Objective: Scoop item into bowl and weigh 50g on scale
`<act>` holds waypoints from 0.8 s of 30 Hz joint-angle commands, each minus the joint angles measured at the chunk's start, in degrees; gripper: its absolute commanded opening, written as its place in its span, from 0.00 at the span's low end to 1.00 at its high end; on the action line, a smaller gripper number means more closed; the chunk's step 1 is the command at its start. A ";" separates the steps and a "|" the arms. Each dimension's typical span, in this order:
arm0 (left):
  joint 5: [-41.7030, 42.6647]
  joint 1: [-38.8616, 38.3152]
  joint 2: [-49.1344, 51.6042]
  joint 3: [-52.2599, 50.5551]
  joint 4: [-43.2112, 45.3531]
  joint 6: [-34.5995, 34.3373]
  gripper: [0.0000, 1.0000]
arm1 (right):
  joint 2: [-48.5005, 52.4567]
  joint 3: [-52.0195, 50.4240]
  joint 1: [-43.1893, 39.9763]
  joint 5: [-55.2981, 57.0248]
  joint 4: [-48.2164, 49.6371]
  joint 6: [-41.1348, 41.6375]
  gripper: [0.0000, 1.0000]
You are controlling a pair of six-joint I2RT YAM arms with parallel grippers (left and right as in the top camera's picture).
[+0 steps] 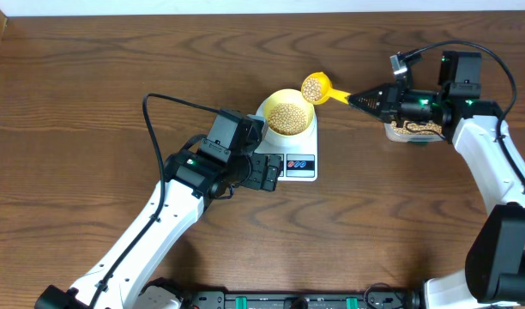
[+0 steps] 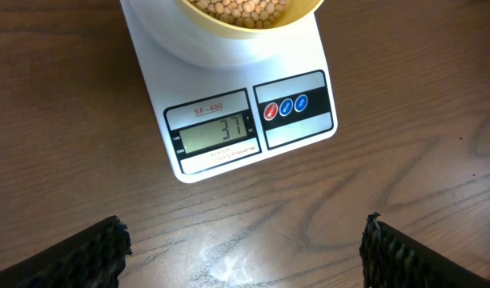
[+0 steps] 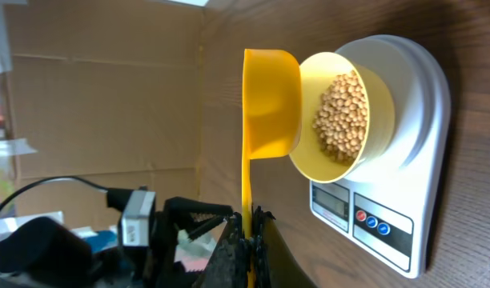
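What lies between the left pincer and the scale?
Only bare table separates the open left pincer from the scale, per the left wrist view.

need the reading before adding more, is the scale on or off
On. The scale has dark digits, 37, on its display in the left wrist view, with the bowl of beans sitting on its platform.

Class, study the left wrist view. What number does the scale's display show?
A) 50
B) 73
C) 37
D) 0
C: the display on the scale reads 37, with the bowl of beans standing on it.
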 commanded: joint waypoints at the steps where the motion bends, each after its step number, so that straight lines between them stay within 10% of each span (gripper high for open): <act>1: 0.66 0.04 -0.72 -0.46 0.02 0.31 0.94 | 0.15 -0.28 1.49 3.28 0.24 -0.04 0.01; 24: 0.66 0.04 -0.72 -0.46 0.02 0.31 0.94 | 0.15 -0.28 8.46 11.67 3.87 -9.46 0.01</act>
